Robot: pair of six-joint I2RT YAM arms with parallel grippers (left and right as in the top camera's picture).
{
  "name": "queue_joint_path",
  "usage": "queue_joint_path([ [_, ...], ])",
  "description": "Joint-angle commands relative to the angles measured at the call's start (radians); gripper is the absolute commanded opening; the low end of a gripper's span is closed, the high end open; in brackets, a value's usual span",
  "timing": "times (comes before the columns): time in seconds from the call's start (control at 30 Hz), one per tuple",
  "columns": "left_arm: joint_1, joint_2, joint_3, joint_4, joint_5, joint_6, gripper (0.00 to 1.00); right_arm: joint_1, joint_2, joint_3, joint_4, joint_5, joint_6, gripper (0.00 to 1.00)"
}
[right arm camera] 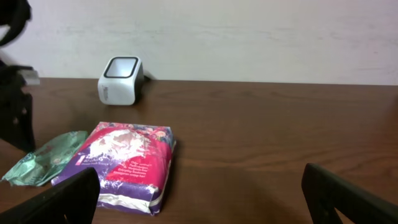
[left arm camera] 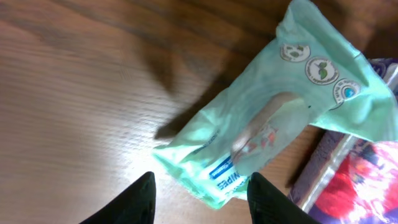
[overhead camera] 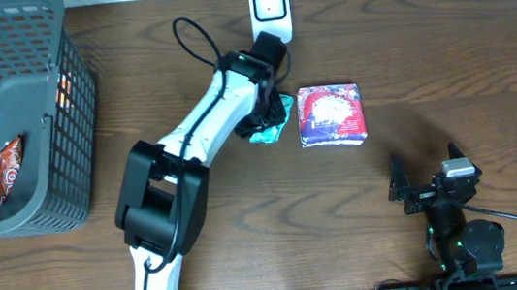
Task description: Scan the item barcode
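Green wipes packet (left arm camera: 267, 124) lies flat on the wood table (overhead camera: 452, 45), just in front of the white scanner (overhead camera: 269, 2) and touching or just beside a purple-red pack (overhead camera: 331, 114). Left hand (left arm camera: 202, 180) sits low over the packet's near end with its fingers parted to a middling gap. The packet's corner lies between the tips, and neither finger looks clamped on it. So the left hand holds nothing, as far as the wrist view shows. Right hand (right arm camera: 200, 173) is parked near the table's front edge, well apart from the items, spread wide with nothing between its fingers.

Step, my read: the left hand is working the green packet at the scanner, at the grasp or set-down point. I can't tell which from these frames. No barcode is visible on the upward face, only printed badges and a label flap.

If it's a grasp, the next move calls for closing on the packet's end without crumpling it. Then lift and turn it so the barcode side faces the scanner window, keeping clear of the neighbouring pack. The film is soft and will likely sag. A grey basket (overhead camera: 82, 136) at the left holds a red snack (overhead camera: 5, 169).
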Motion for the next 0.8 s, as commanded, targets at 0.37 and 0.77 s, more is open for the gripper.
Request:
queue_joint_path([
  [0.37, 0.263, -0.557, 0.068, 0.149, -0.198, 0.256, 0.52, 0.008, -0.005, -0.002, -0.004, 0.004, -0.01, 0.99],
  [0.77, 0.705, -0.676, 0.059, 0.262, -0.674, 0.672, 0.57, 0.008, -0.005, -0.002, -0.004, 0.004, -0.01, 0.99],
])
